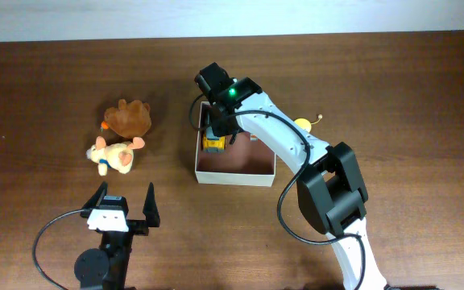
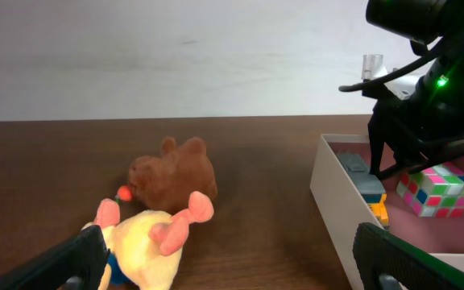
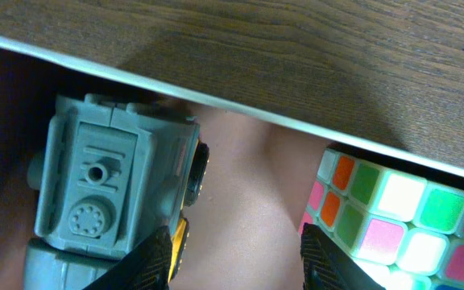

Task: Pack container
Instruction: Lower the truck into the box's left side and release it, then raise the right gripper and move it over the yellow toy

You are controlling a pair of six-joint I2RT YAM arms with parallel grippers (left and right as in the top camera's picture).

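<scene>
The container [image 1: 236, 178] is a square shallow box with white walls and a pinkish-brown inside, at the table's middle; it also shows in the left wrist view [image 2: 338, 205] and the right wrist view [image 3: 240, 117]. Inside lie a grey and yellow toy truck [image 1: 213, 143] [image 2: 366, 182] [image 3: 111, 185] and a colour cube [image 2: 436, 190] [image 3: 401, 217]. My right gripper [image 1: 220, 129] [image 3: 236, 258] is open and empty, low inside the container between truck and cube. My left gripper [image 1: 125, 205] [image 2: 232, 262] is open and empty near the front edge, facing a cream plush [image 1: 113, 155] [image 2: 147, 242].
A brown plush [image 1: 129, 118] [image 2: 176, 173] lies just behind the cream plush, left of the container. A small yellow toy [image 1: 303, 124] sits right of the container, partly behind the right arm. A white wall bounds the table's far side.
</scene>
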